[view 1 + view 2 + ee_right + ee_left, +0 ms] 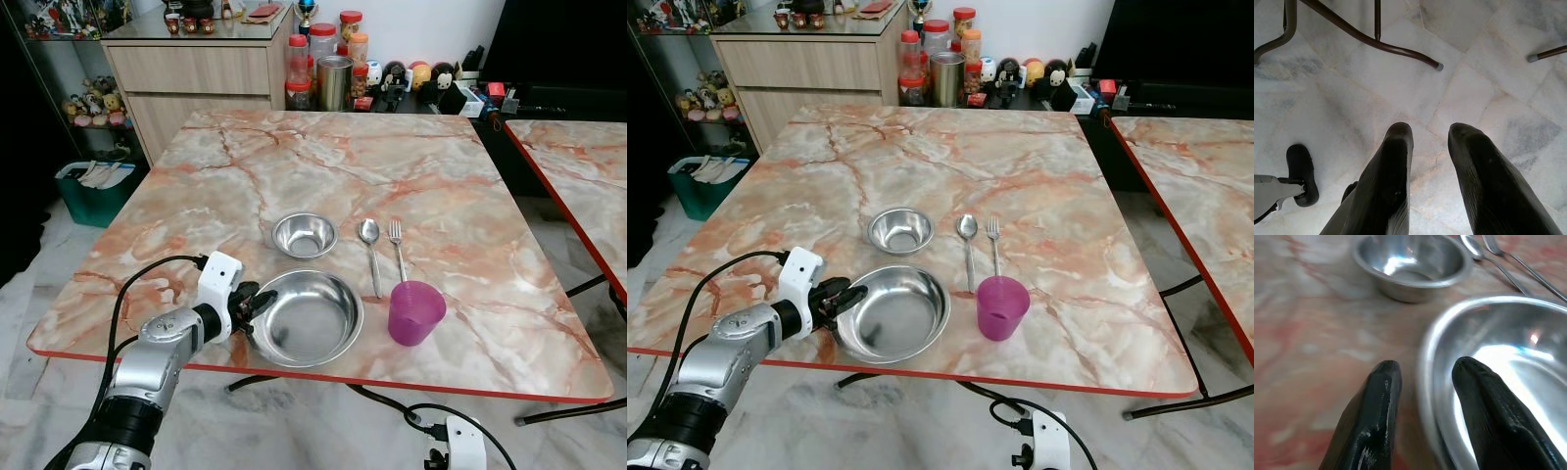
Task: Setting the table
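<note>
A large steel bowl (pixel 312 319) sits near the front edge of the marble table (pixel 323 147). My left gripper (pixel 257 304) is at the bowl's left rim, open, with one finger (pixel 1484 401) inside the bowl and the other finger (pixel 1376 406) outside it. A small gap shows beside the rim. Behind the big bowl stands a small steel bowl (pixel 304 235). A spoon (pixel 370 250) and a fork (pixel 397 247) lie side by side to its right. A purple cup (pixel 415 313) stands upright in front of them. My right gripper (pixel 1430 129) hangs open below the table over the floor.
A second marble table (pixel 578 166) stands to the right with a narrow gap between. Jars and a steel canister (pixel 333 80) line the far side beside a wooden cabinet (pixel 196 78). A green bin (pixel 93 191) is on the floor at left. Table legs (pixel 1376 41) cross the tiles.
</note>
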### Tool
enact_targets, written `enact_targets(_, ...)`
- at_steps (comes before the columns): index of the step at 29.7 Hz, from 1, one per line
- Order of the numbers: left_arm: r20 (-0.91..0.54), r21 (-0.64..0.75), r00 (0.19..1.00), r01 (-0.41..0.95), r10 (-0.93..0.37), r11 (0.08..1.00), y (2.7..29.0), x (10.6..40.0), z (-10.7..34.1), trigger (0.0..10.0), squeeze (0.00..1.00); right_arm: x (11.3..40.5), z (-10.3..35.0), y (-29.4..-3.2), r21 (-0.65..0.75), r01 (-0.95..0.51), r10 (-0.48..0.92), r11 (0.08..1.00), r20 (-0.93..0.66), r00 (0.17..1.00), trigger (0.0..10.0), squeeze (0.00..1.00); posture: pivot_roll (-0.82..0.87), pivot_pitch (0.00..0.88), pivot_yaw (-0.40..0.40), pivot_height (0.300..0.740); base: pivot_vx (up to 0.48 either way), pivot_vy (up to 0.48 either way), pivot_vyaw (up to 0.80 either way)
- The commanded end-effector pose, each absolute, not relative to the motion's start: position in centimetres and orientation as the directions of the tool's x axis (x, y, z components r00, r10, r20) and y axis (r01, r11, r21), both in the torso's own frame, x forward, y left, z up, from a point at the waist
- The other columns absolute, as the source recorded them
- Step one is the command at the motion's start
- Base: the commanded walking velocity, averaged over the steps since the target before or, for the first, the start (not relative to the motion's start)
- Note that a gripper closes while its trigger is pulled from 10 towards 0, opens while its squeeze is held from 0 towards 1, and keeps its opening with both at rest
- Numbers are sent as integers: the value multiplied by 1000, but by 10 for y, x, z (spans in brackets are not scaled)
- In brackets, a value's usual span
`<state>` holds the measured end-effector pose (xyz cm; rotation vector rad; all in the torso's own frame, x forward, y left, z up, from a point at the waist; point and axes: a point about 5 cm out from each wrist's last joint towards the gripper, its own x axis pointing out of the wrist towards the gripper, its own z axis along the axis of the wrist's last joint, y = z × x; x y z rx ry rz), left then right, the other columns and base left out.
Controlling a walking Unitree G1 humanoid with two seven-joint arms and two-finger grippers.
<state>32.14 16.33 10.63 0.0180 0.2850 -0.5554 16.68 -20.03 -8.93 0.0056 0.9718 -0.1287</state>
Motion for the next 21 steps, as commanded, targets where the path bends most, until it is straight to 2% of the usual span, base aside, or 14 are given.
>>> enact_targets(1, -266, -44, 824, 508, -500, 860, 167, 325, 110, 10000, 0, 167, -89, -201, -51, 130, -115, 990, -822, 557, 10000, 0, -2, 0, -7, 740, 0, 0, 0)
enact_targets(12, -262, -33, 820, 520, -509, 854, 167, 324, 112, 10000, 0, 168, -89, -201, -50, 129, -114, 990, -821, 560, 10000, 0, 1, 0, -10, 740, 0, 0, 0)
enact_targets(13, -260, -33, 820, 521, -511, 853, 166, 324, 112, 10000, 314, 168, -88, -201, -50, 129, -115, 990, -821, 560, 10000, 0, 0, 0, -10, 740, 0, 0, 0)
enact_targets(14, -258, -32, 819, 523, -513, 852, 166, 324, 111, 10000, 1000, 169, -88, -201, -51, 129, -115, 990, -820, 561, 10000, 0, -1, 0, -10, 740, 0, 0, 0)
enact_targets(21, -247, -55, 821, 519, -515, 853, 165, 325, 112, 10000, 1000, 169, -88, -201, -50, 129, -115, 990, -820, 561, 10000, 0, -2, 0, -10, 740, 0, 0, 0)
